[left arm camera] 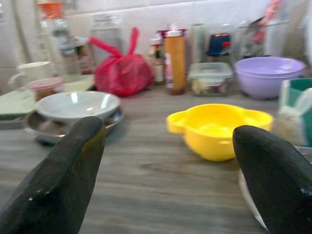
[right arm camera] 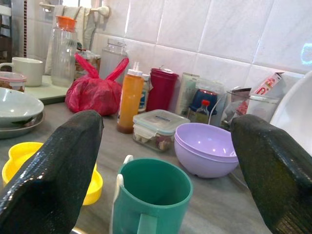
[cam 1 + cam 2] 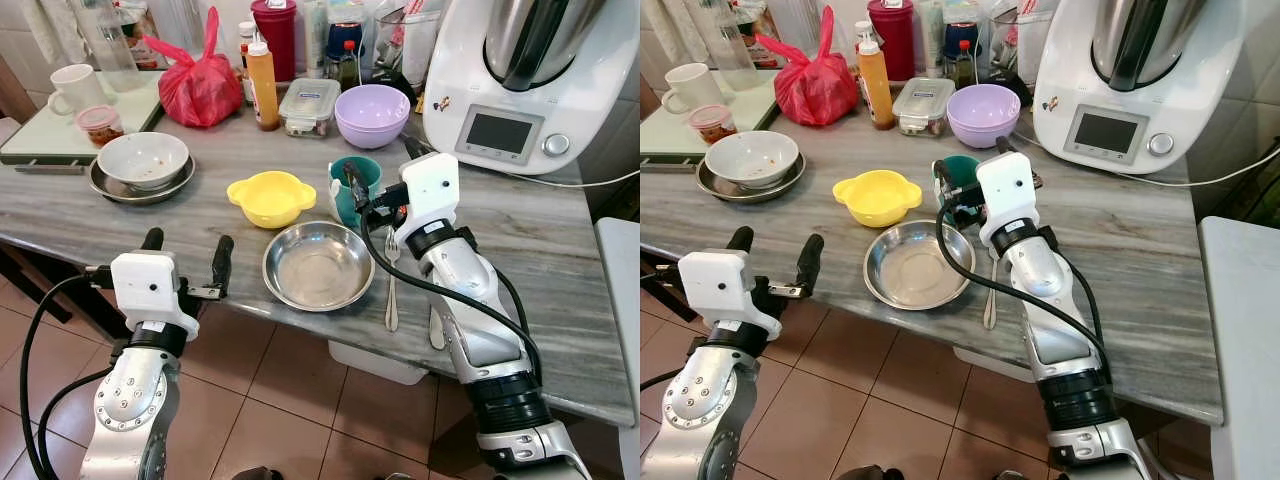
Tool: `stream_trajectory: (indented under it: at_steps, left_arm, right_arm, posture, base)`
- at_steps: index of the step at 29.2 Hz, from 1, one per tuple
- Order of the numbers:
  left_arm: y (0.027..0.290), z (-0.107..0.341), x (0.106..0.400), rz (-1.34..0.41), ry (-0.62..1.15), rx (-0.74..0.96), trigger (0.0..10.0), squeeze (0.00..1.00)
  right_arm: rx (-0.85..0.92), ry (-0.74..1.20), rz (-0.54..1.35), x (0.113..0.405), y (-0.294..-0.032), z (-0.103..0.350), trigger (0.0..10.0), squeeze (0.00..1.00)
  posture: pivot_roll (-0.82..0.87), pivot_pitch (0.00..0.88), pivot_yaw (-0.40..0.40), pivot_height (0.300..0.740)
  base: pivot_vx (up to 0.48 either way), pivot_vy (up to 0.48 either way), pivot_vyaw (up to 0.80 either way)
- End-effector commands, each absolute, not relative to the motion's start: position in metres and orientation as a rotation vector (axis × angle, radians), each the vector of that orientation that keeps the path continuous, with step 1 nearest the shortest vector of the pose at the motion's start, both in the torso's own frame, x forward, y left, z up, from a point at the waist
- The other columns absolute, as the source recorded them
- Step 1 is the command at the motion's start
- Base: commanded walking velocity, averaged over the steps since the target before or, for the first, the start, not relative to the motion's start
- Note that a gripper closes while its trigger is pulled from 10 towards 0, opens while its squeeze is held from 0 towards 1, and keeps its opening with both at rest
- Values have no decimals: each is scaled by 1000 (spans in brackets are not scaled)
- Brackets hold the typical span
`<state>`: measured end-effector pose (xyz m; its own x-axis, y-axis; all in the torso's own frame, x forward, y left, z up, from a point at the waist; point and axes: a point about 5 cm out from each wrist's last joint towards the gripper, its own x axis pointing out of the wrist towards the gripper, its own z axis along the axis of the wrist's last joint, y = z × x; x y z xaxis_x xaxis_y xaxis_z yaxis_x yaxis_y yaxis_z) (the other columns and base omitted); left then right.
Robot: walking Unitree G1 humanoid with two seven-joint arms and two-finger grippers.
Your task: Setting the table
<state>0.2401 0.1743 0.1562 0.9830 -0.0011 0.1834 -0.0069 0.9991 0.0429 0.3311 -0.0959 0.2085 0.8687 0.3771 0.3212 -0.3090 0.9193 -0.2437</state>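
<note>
Beside round steel bowl (image 3: 318, 265), ceramic green mug (image 3: 352, 188).

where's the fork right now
The fork lies on the counter just right of the steel bowl, beside the right arm, with the teal cup behind it.

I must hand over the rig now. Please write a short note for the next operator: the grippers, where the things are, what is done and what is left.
Left gripper: open, holding nothing, at the counter's near edge, left of the steel bowl.
Right gripper: open, holding nothing, over the counter just in front of the green mug, fingers either side of it but not closed.
Things: yellow bowl left of the mug; steel bowl in front of both; fork lying right of the steel bowl; purple bowl further back.
Done: steel bowl, mug and fork look placed.
Left: probably move the right gripper clear of the mug.
</note>
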Motion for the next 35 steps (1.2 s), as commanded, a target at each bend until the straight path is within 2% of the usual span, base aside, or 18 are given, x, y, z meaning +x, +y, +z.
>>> stream_trajectory:
  at_steps: [1,8,25,35]
  left_arm:
    - [179,155,241,47,-179,48,10000,0]
    - [178,153,242,63,-166,71,10000,0]
    - [179,151,245,102,-149,87,10000,0]
    - [179,148,246,106,-128,93,10000,0]
  right_arm:
    - [-187,-385,375,328,-93,212,10000,0]
    - [-175,-364,362,329,-96,210,10000,0]
    - [-173,-348,346,327,-99,208,10000,0]
    - [-176,-348,329,327,-101,208,10000,0]
  posture:
    - [15,61,42,740]
    - [11,63,45,740]
    - [1,68,52,740]
    - [-4,71,53,740]
  base:
    - [0,0,0]
    - [0,0,0]
    - [0,0,-650]
    - [0,0,0]
